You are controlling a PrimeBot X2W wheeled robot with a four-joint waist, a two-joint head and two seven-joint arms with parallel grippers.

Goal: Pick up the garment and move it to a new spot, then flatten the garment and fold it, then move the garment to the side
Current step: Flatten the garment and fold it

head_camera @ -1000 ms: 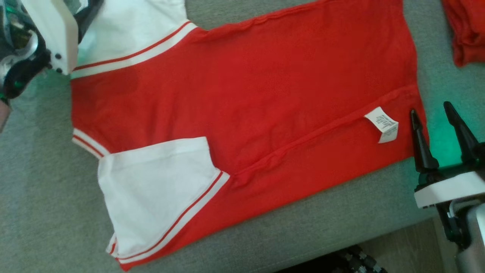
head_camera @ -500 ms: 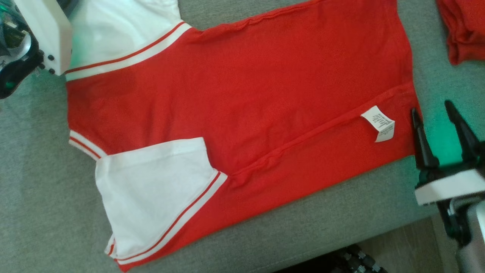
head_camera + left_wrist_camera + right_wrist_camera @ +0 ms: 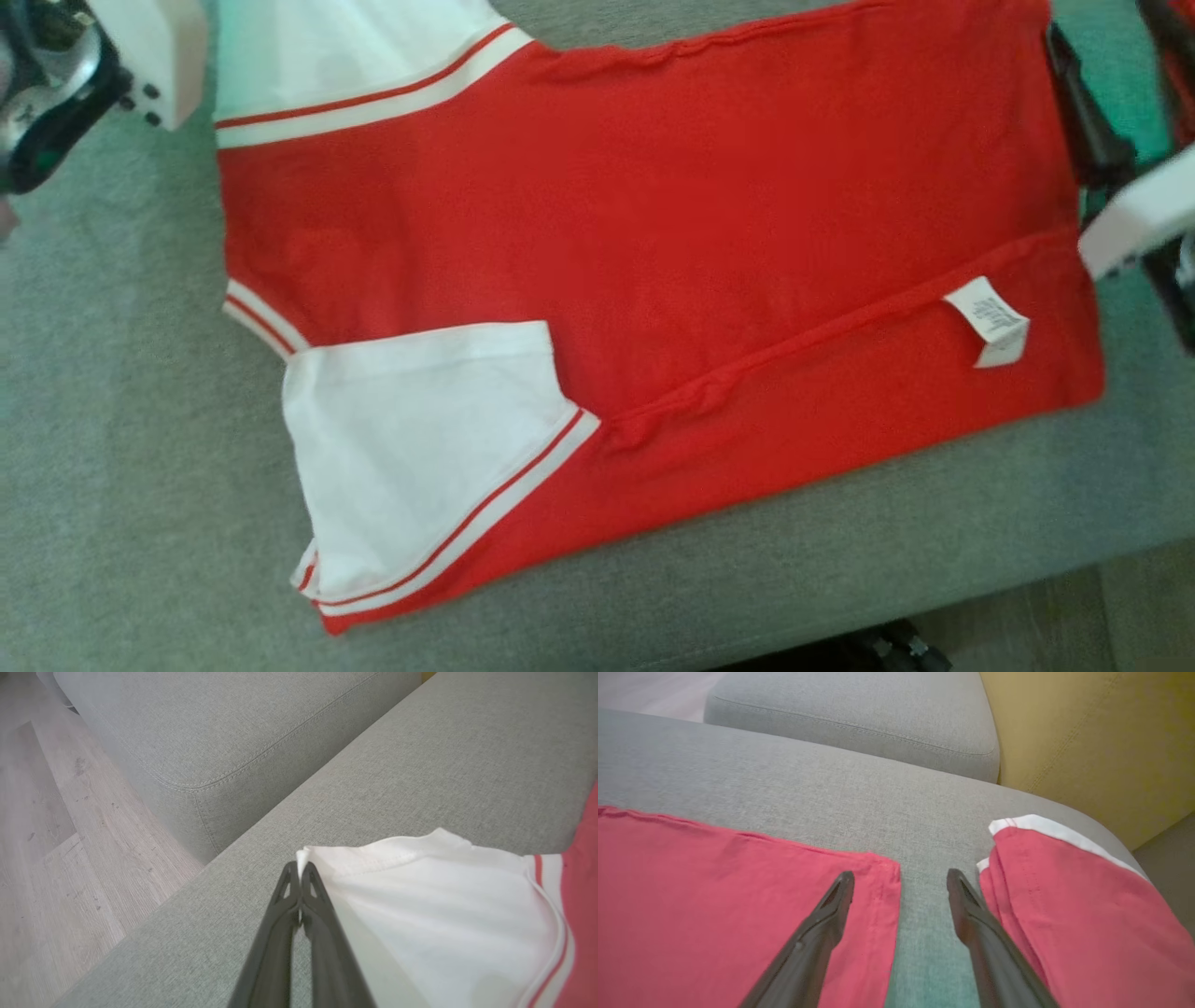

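A red garment with white sleeves lies flat, its near side folded in, on the grey sofa seat; a white label sits near its hem. In the left wrist view my left gripper is shut on the edge of the far white sleeve. Its white wrist housing shows at the top left of the head view. My right gripper is open at the far hem corner. One finger is over the red cloth, the other over bare sofa. It also stands at the head view's top right, right gripper.
A second, folded red garment with white trim lies just right of my right gripper. A yellow cushion rises behind it. The sofa's front edge and wooden floor run along the bottom; floor also lies beyond the left armrest side.
The head camera has shifted, sliding the scene right. My right gripper has moved from the near hem corner by the label up to the far hem corner. The left gripper stays at the sleeve.
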